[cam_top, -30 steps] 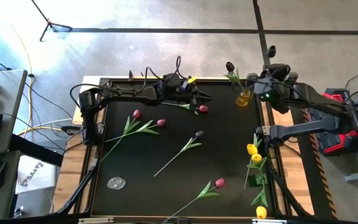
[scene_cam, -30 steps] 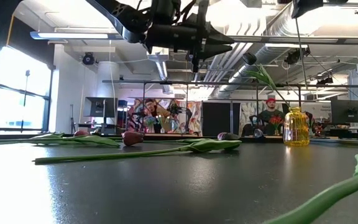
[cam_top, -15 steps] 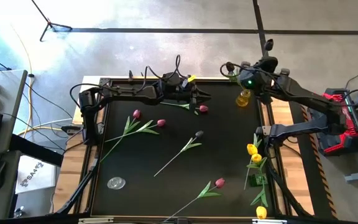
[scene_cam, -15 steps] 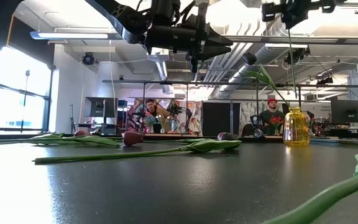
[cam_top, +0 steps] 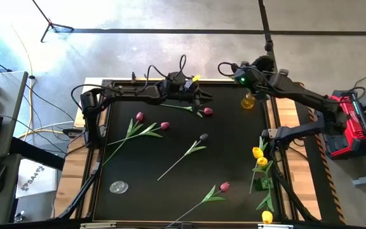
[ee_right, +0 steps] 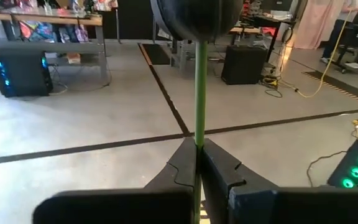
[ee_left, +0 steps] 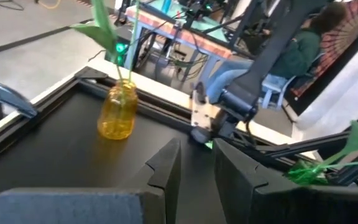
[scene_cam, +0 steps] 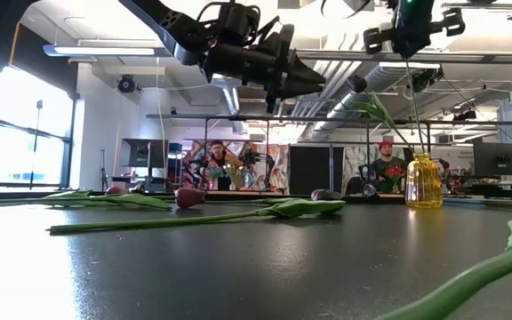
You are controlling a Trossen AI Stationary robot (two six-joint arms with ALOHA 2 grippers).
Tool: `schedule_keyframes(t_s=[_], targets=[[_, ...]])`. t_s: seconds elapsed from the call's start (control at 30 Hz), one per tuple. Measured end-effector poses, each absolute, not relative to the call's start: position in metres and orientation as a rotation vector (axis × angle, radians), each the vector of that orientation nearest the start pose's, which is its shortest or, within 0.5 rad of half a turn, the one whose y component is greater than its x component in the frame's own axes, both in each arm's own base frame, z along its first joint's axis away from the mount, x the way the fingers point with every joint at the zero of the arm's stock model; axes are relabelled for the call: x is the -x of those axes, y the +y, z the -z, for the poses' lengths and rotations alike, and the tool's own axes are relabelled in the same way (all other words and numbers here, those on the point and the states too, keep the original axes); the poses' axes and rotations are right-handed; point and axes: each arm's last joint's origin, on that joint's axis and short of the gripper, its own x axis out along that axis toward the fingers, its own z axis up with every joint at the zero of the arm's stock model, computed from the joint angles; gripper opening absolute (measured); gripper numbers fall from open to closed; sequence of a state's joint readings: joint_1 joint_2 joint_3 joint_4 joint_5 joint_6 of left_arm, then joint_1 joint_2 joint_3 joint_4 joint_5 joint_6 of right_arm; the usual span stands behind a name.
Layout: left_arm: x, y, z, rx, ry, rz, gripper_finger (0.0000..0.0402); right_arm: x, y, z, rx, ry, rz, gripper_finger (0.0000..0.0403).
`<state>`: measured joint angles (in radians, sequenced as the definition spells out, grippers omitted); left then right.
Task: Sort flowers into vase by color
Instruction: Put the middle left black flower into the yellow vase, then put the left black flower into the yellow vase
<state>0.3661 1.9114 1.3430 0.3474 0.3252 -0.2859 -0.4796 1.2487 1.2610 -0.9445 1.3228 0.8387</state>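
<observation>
On the black desk [cam_top: 170, 191] I count four pink-magenta artificial tulips with thin green stems: two lie side by side near the left part [cam_top: 151, 127], one lies at the far edge under the left arm [cam_top: 207, 111], and one lies near the front [cam_top: 224, 187]. One near-black purple tulip [cam_top: 203, 137] lies in the middle of the desk. At the right edge there are three yellow tulips: two close together [cam_top: 259, 156] and one at the front corner [cam_top: 267, 217]. One small yellow glass vase [cam_top: 249, 100] stands at the far right corner of the desk, upright, and a green stem with a leaf goes down into it. The right gripper [cam_top: 239, 79] is raised above the far edge, just beside the vase, and its fingers [ee_right: 213, 163] are closed on the thin green stem of another dark purple tulip [ee_right: 197, 15], whose head is above the fingers in the wrist view. The left gripper [cam_top: 207, 98] is stretched along the far side of the desk, raised above the surface and pointing toward the vase; its fingers [ee_left: 166, 165] stand a little apart and nothing is between them. One clear glass vase is near the front left corner.
</observation>
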Motion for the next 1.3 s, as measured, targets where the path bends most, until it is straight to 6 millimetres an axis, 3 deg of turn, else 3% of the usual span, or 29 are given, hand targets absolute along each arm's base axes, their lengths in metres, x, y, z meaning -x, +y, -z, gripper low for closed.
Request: schedule_keyframes(t_s=[0.33,0.63,0.83,1.07,1.3], targets=[[-0.407,0.165,-0.248,0.454,0.211,-0.115,0.008,-0.192,-0.134,-0.349,-0.177,0.339,1.803,0.0029],[-0.407,0.165,-0.247,0.451,0.218,-0.143,0.0103,-0.194,-0.131,-0.346,-0.251,0.513,1.615,0.0096],[-0.407,0.164,-0.248,0.451,0.218,-0.142,0.0103,-0.182,-0.118,-0.355,-0.363,0.463,1.543,0.0118],[-0.412,0.144,-0.252,0.447,0.239,-0.108,0.0103,-0.152,-0.09,-0.38,-0.495,0.36,1.344,0.0119],[-0.421,0.104,-0.242,0.402,0.348,-0.152,0.0103,-0.142,-0.08,-0.383,-0.467,0.515,1.105,0.0119]])
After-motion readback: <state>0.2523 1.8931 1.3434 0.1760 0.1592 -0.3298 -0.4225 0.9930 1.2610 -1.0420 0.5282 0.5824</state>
